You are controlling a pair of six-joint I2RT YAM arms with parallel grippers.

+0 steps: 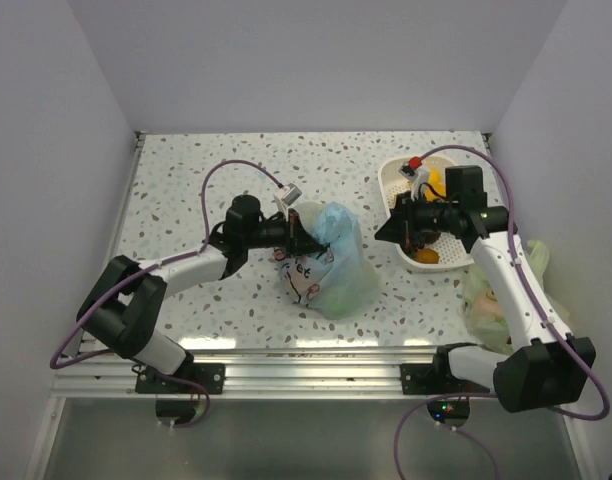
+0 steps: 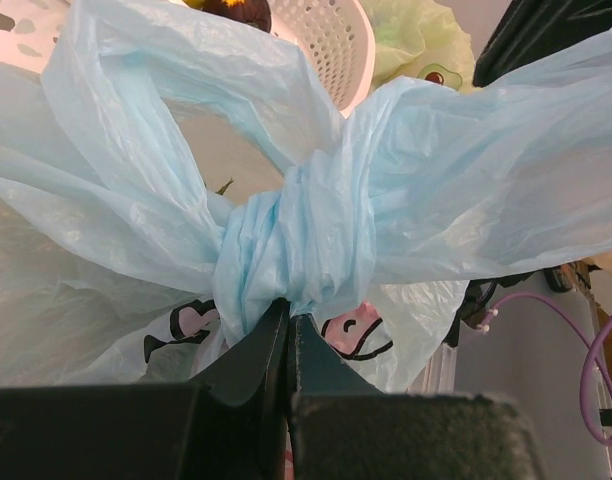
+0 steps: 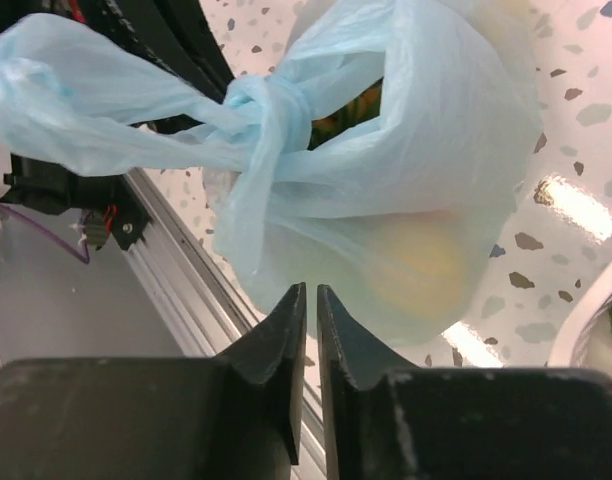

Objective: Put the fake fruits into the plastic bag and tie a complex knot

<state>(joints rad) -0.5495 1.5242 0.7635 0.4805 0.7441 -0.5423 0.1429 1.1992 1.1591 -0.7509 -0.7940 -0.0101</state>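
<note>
The light-blue plastic bag [image 1: 331,262] lies at the table's middle, its handle strips tied into a knot [image 2: 296,235]. My left gripper [image 2: 288,315] is shut on the bunched plastic just under that knot [image 3: 266,108]. Fake fruits show through the bag wall as a yellowish shape [image 3: 416,270]. My right gripper [image 3: 312,290] hovers right of the bag, by the basket's left edge, apart from the plastic. Its jaws stand almost together with only a thin slit, and nothing is between them. From above, the left gripper [image 1: 304,238] and the right gripper [image 1: 384,230] face each other across the bag.
A white perforated basket [image 1: 394,178] at the back right holds an orange fruit [image 1: 426,256] and a yellow one [image 1: 436,186]. A pale green bag [image 1: 486,300] lies beside the right arm. An aluminium rail [image 1: 316,375] runs along the table's near edge.
</note>
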